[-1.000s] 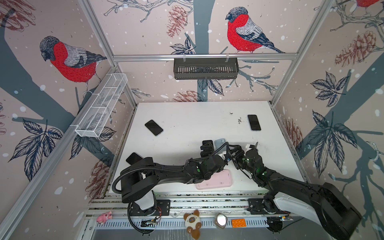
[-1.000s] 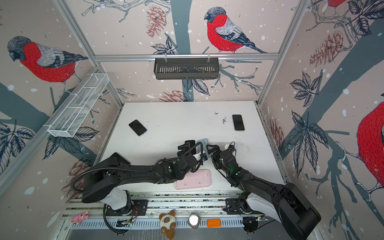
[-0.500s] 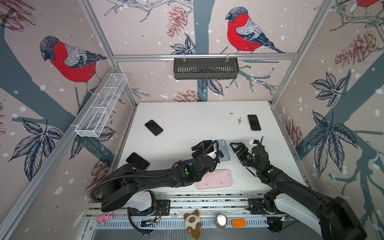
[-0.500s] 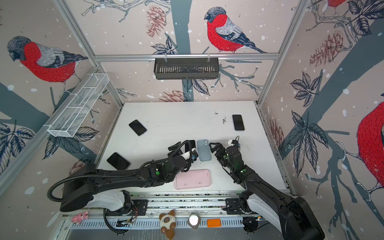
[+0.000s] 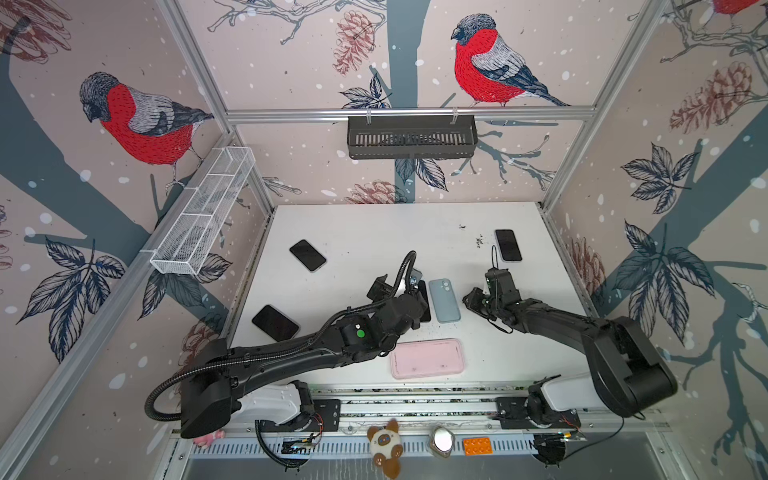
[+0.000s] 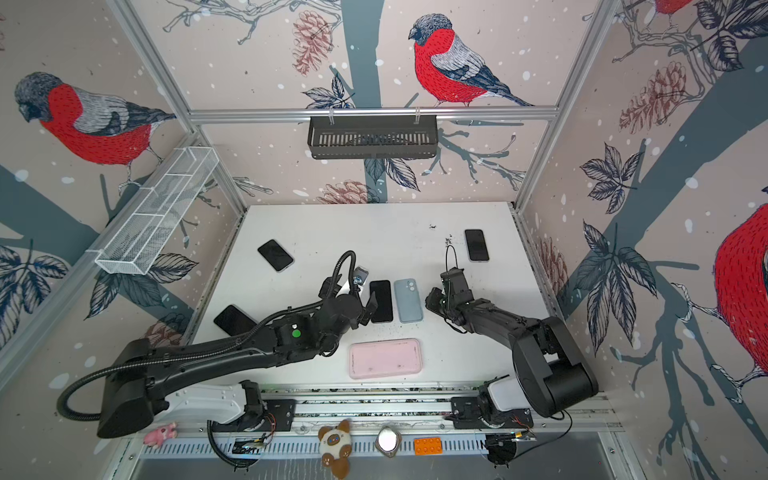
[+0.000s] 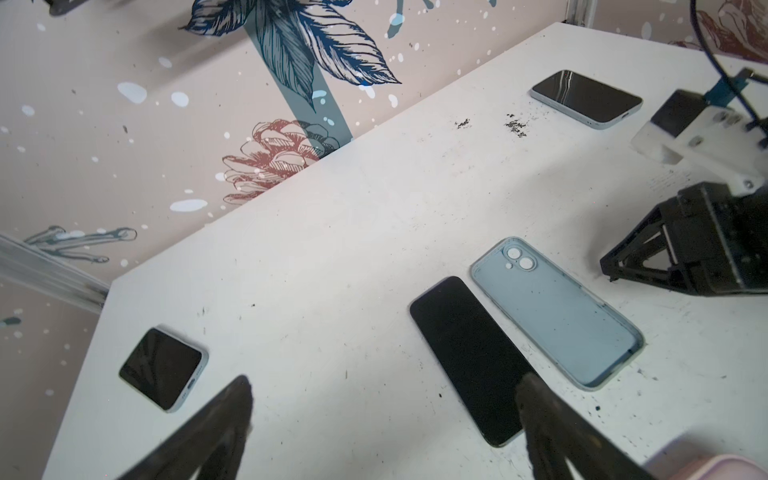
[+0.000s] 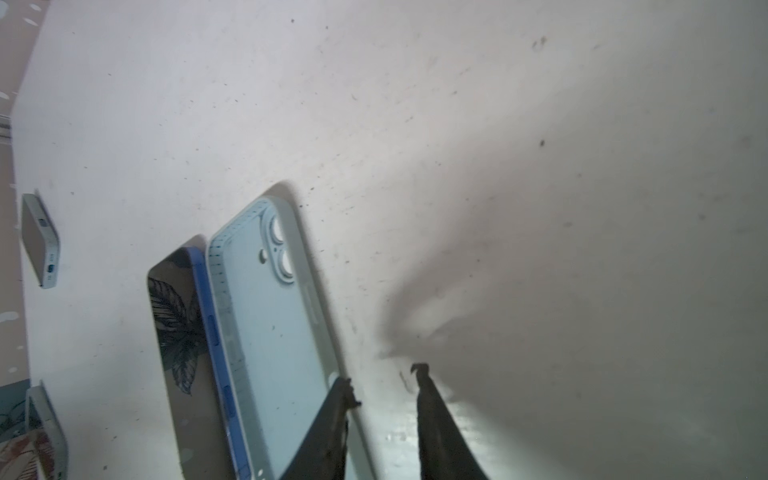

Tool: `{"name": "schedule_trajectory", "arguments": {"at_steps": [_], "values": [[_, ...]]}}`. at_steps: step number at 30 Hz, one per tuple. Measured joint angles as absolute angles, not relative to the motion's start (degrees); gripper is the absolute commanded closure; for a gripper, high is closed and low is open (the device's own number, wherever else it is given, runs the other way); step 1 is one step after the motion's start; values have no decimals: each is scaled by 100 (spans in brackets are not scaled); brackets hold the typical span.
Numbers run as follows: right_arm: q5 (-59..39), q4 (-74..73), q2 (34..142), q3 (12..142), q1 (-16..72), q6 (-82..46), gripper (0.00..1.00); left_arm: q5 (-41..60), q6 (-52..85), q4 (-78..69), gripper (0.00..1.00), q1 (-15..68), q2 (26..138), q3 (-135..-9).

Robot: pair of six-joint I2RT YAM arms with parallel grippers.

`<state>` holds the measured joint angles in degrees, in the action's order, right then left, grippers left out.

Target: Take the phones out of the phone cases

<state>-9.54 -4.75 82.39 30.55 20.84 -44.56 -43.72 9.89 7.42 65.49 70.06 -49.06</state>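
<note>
Black flat phone (image 6: 380, 301) noted on white desk (image 6: 332, 232), long edge just beside empty pale-blue case (image 6: 408, 301). Left hand (image 7: 385, 382) held wide over phone's end; right hand (image 8: 383, 377) narrow, empty, by case's outer edge.

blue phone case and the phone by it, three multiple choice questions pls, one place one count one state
1. The phone lies: a) inside the blue case; b) beside it; c) on top of it.
2. Dark-screened phones on the table: a) two; b) four; c) six.
3. The blue case is: a) empty, inside up; b) wrapped round a phone; c) standing on edge.

1 b: both top views show it flat alongside.
2 b: the bare one plus three other phones.
3 a: left wrist view shows its bare inside and camera holes.
</note>
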Motion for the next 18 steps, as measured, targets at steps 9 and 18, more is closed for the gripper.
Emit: {"name": "schedule_trajectory", "arguments": {"at_steps": [9, 18], "values": [[-967, -923, 8545, 3052, 2370, -4320, 78, -4246, 2064, 1162, 2, 6549, 6128, -4762], [-1048, -954, 8702, 3214, 2875, -4475, 78, -3986, 2324, 1269, 2, 6549, 6027, -4606]]}}
